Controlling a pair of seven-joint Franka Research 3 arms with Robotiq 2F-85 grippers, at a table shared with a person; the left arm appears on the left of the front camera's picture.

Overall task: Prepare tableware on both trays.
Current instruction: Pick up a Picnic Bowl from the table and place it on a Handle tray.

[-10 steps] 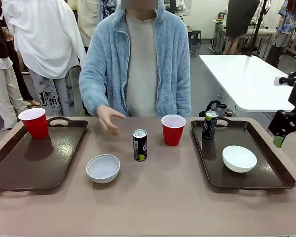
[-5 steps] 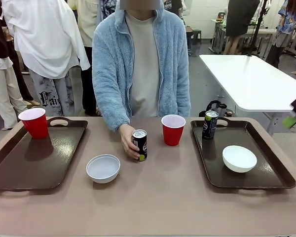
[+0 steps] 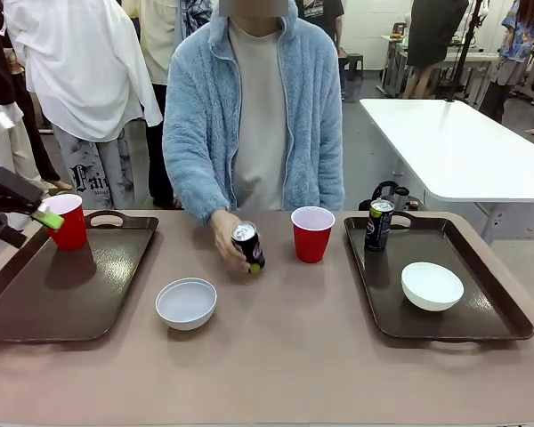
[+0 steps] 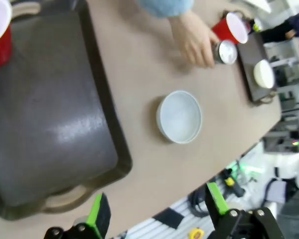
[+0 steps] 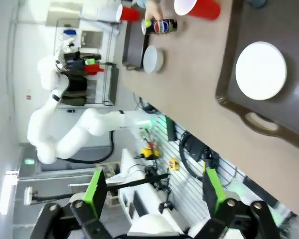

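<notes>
Front view — left end effector (image 3: 27,227) is nearest the left tray's red cup.
Spread and empty, it hangs above the left tray (image 3: 71,285); the bowl sits on the worktop (image 3: 294,365) to its right — a person's hand (image 3: 224,238) tilts the can (image 3: 247,245).

Left pincer (image 4: 157,209), right pincer (image 5: 154,188), both spread wide

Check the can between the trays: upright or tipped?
Tipped. The can leans in the person's hand, its silver top tilted toward the left tray.
</notes>
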